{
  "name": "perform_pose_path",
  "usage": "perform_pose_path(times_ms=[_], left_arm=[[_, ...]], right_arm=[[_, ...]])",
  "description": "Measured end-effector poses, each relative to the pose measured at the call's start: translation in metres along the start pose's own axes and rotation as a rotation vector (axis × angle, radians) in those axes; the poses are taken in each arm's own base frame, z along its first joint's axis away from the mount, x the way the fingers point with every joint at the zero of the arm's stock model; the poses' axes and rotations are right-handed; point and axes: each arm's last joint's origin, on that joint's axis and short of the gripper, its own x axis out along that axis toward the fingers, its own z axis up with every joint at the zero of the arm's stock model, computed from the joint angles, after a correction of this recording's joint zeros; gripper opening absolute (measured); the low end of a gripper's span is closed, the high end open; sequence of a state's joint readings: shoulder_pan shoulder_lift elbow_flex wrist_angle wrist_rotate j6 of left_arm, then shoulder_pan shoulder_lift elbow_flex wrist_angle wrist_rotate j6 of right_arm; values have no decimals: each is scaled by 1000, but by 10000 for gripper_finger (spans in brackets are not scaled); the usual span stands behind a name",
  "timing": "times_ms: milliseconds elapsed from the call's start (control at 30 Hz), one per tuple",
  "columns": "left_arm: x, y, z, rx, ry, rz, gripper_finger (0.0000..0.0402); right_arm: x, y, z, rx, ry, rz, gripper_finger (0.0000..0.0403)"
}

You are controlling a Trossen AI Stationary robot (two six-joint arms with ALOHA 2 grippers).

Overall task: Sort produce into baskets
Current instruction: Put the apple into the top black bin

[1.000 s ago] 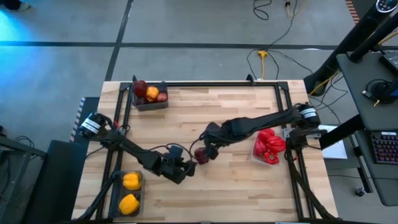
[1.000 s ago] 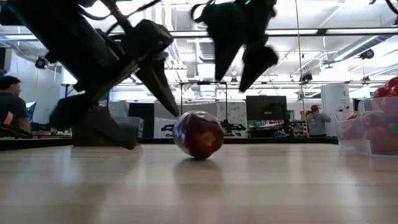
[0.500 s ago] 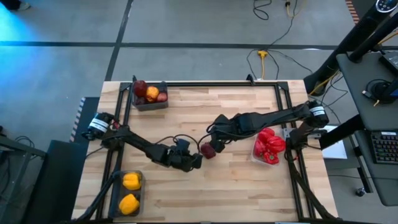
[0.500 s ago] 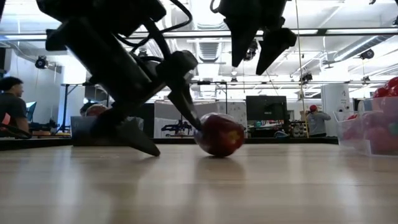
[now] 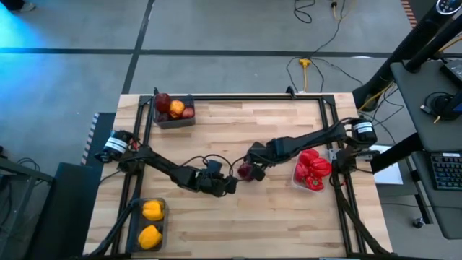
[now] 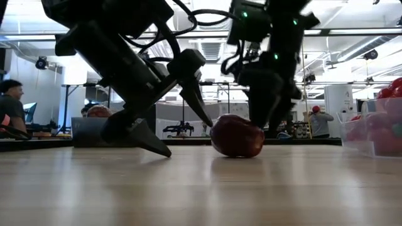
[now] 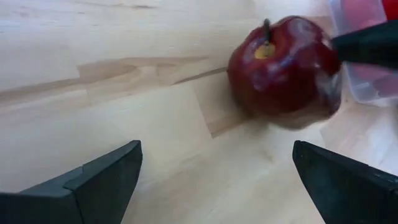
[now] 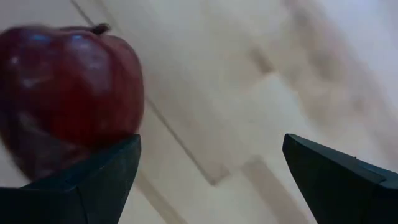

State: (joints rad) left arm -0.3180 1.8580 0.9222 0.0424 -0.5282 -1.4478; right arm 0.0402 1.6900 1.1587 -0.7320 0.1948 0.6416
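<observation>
A dark red apple (image 5: 245, 172) lies on its side on the wooden table (image 5: 274, 209) near the middle, stem tilted up (image 7: 268, 28). My left gripper (image 5: 229, 185) stands open just on its near-left side, slanting down; in the left wrist view the apple (image 7: 283, 62) sits beyond the fingertips, apart from them. My right gripper (image 5: 255, 165) hangs open over the apple's right side, pointing steeply down, and one of its fingers (image 8: 93, 174) is right beside the apple (image 8: 65, 93). My right gripper has one finger (image 7: 367, 45) close against the apple's side that faces the clear basket (image 7: 333, 59), coming from above. I cannot tell whether it touches. The apple rests on the table, outside the gap between the fingers.
A dark basket (image 5: 174, 110) with apples and an orange fruit stands at the far left corner. Another basket (image 5: 149, 224) with two yellow peppers sits at the near left. A clear basket (image 5: 312, 170) of red peppers stands right of the apple.
My left gripper has gone toward the table's right and one of its fingers has nudged the apple, which has rolled a short way toward the clear basket. My right gripper has come down from above and now hangs low beside the apple.
</observation>
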Motion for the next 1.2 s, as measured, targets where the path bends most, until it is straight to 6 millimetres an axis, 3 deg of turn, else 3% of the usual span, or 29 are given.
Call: perform_pose_path(times_ms=[167, 367, 600, 767, 933, 1200], left_arm=[[-4, -4, -7, 17, 58, -40, 398], [-10, -4, -15, 50, 55, -46, 398], [-1, -3, -15, 80, 20, -53, 398], [3, -5, -13, 180, 17, -86, 395], [4, -4, -11, 297, 11, -82, 367], [-2, -4, -12, 335, 25, -60, 328]], right_arm=[[19, 11, -7, 102, -85, 207, 384], [22, 32, -7, 197, -204, 409, 384], [13, 50, 0, 174, -257, 448, 384], [19, 57, 1, 165, -241, 445, 384], [24, 58, 0, 170, -229, 439, 384], [16, 55, 1, 185, -244, 438, 384]])
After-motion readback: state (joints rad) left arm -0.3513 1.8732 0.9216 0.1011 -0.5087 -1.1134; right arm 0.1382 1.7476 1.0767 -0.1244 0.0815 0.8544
